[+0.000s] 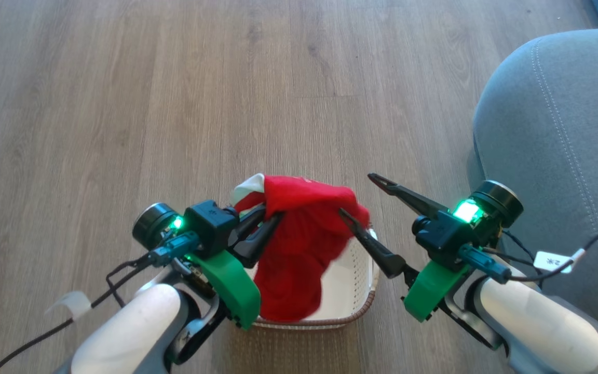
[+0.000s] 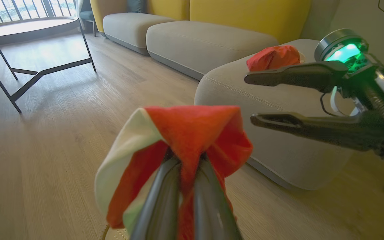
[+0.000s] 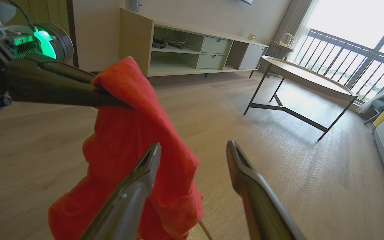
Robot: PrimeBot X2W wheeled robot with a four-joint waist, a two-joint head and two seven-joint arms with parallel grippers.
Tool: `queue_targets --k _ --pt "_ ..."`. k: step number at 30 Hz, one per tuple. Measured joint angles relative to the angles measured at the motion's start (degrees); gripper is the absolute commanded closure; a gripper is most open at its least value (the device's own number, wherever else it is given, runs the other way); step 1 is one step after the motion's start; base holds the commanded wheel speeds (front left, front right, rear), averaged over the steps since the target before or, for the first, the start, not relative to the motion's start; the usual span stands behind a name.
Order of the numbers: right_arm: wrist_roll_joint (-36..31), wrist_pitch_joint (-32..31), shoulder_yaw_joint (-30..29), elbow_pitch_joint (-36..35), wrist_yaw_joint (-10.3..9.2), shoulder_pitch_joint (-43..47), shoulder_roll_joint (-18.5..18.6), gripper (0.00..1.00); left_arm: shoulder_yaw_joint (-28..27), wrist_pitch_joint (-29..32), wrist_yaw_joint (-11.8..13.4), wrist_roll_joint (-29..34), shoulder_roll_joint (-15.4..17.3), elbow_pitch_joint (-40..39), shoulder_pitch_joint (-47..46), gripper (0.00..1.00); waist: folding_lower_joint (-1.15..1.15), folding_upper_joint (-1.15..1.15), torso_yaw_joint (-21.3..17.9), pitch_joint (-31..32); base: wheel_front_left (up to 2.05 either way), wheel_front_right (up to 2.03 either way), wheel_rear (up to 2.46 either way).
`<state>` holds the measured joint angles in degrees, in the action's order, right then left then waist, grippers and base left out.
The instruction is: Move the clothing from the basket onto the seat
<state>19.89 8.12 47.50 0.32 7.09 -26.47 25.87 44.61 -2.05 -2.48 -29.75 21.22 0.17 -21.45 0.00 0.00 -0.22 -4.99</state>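
My left gripper [image 1: 273, 214] is shut on a red garment with a white panel [image 1: 299, 244], which hangs down over the cream basket [image 1: 351, 280] on the floor. The left wrist view shows the same garment [image 2: 185, 133] bunched over my closed fingers [image 2: 165, 196]. My right gripper [image 1: 356, 195] stands open just right of the cloth, one finger touching its edge; in the right wrist view the garment [image 3: 135, 143] hangs left of my spread fingertips. The grey seat [image 1: 553, 145] lies to the right, with another red garment [image 2: 273, 57] lying on it.
Wood floor spreads ahead and to the left. A round table on black legs [image 3: 298, 80] stands further off, with a low cabinet [image 3: 192, 50] by the wall. More grey cushions with yellow backs [image 2: 205, 40] run beyond the seat.
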Motion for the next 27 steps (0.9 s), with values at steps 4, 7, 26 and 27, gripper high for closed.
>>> queue_targets --k 4,7,26,27 --pt "1.0 0.0 1.3 1.2 0.00 -0.9 0.5 0.00 1.2 0.1 -0.5 0.6 -0.2 -0.4 -0.3 1.00 0.00 0.00 0.3 0.1 0.00 0.00 0.00" --pt "2.1 0.0 2.3 2.1 0.00 -1.4 0.9 0.00 2.1 0.3 -0.9 0.6 -0.5 -1.3 -0.7 1.00 0.00 0.00 0.4 0.1 0.00 0.00 0.00" --pt "7.4 1.6 7.1 6.1 0.00 -2.6 0.9 0.00 6.7 0.4 -3.2 -2.2 -3.3 -4.0 -2.1 1.00 0.00 0.00 0.5 0.1 0.00 0.00 0.00" --pt "7.7 1.6 7.2 6.1 0.00 -2.8 0.9 0.19 6.8 0.4 -3.5 -2.3 -3.6 -3.9 -2.1 1.00 0.00 0.00 0.5 0.0 0.00 0.00 0.00"
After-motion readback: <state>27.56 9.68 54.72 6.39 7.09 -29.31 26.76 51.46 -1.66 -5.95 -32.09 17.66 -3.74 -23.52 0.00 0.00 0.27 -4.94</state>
